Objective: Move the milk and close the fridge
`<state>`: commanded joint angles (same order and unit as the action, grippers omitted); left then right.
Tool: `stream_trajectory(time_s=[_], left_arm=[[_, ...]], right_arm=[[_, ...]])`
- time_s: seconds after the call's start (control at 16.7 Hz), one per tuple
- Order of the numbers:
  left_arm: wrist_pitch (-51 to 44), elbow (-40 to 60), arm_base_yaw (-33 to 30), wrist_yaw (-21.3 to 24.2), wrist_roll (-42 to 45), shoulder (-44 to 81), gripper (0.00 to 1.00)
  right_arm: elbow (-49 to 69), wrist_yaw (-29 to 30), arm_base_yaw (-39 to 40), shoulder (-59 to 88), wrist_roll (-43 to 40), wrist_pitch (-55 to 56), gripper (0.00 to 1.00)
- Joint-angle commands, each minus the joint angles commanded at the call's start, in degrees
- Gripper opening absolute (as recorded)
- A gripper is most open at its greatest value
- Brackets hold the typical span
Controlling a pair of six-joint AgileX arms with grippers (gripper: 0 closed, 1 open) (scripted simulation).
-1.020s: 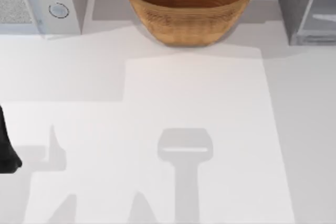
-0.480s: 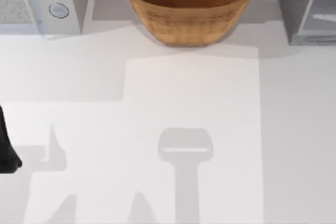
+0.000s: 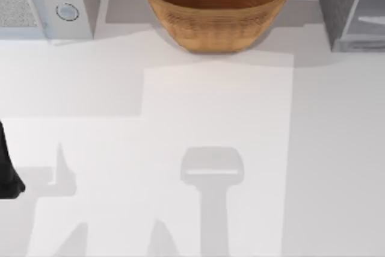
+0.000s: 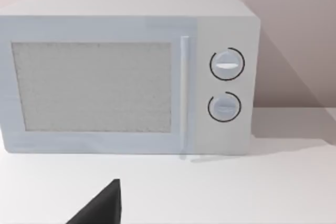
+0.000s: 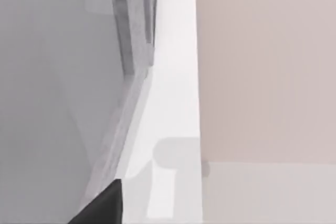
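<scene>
Bright, even light; soft-edged grey shadows across white table [image 3: 337,148]; no glare, no blur, no edge distortion.

- The left arm [image 3: 7,170] showed in the top view as a dark shape at the left edge of the table, about level with its near half.
- Its outline tapered upward and ended in a rounded lower tip that rested just inside the picture's edge.
- In the left wrist view, a black wedge of the left gripper [image 4: 100,207] rose from the lower edge.
- In the right wrist view, a like black wedge of the right gripper [image 5: 101,207] rose from the lower edge.
</scene>
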<state>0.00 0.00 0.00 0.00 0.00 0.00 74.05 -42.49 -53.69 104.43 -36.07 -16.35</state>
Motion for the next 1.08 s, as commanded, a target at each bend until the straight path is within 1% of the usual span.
stream_trajectory(time_s=[0.06, 0.18, 0.36, 0.48, 0.72, 0.84, 0.96, 1.08], left_arm=[[0.00, 0.00, 0.00, 0.00, 0.00, 0.00, 1.00], [0.00, 0.00, 0.00, 0.00, 0.00, 0.00, 1.00], [0.00, 0.00, 0.00, 0.00, 0.00, 0.00, 1.00], [0.00, 0.00, 0.00, 0.00, 0.00, 0.00, 1.00], [0.00, 0.00, 0.00, 0.00, 0.00, 0.00, 1.00], [0.00, 0.00, 0.00, 0.00, 0.00, 0.00, 1.00], [0.00, 0.00, 0.00, 0.00, 0.00, 0.00, 1.00], [0.00, 0.00, 0.00, 0.00, 0.00, 0.00, 1.00]], right_arm=[[-0.03, 0.53, 0.62, -0.54, 0.64, 0.63, 1.00], [-0.63, 3.41, 3.73, -2.13, 3.24, 3.27, 1.00], [-3.52, 11.00, 11.68, -3.87, 9.84, 6.62, 1.00], [-6.00, 16.27, 18.10, -4.81, 14.25, 8.34, 1.00], [-8.83, 26.66, 36.49, -7.60, 21.78, 12.69, 1.00], [-11.45, 32.88, 43.99, -8.45, 27.06, 14.64, 1.00], [-14.63, 38.00, 49.10, -9.49, 31.84, 16.51, 1.00], [-16.54, 40.87, 51.82, -11.03, 34.83, 18.51, 1.00]])
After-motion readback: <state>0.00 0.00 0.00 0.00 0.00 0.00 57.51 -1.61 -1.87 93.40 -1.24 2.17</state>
